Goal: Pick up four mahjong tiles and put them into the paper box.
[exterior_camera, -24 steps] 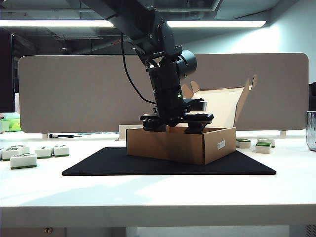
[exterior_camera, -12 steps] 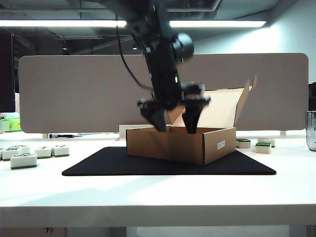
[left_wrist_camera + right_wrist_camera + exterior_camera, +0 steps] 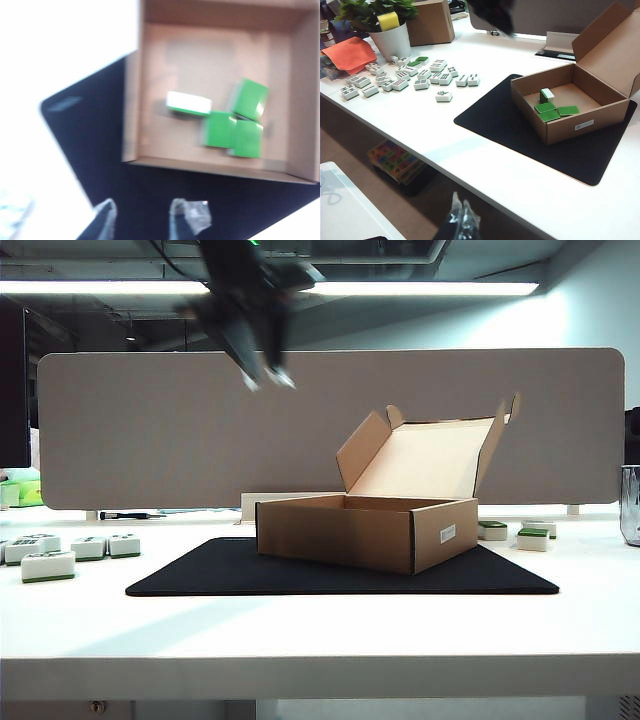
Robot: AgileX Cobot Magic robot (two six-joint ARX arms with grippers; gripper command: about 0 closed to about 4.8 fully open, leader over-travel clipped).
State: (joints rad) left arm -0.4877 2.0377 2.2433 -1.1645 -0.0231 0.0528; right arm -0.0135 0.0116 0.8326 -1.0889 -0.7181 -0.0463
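Four mahjong tiles [image 3: 225, 120] loose inside the paper box [image 3: 330, 530] on the bench — one on edge, likely to topple if jarred. Left gripper [image 3: 150, 220] high above the box, fingers slightly spread, empty. Right gripper [image 3: 459, 220] off the bench edge, fingers pressed together — no snag risk.

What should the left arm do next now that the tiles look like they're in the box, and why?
Probably just retract clear. All four mahjong tiles already lie inside the paper box, and the left gripper hangs empty above its near wall. The right gripper is shut, far off beyond the table's edge, so nothing seems left to pick.
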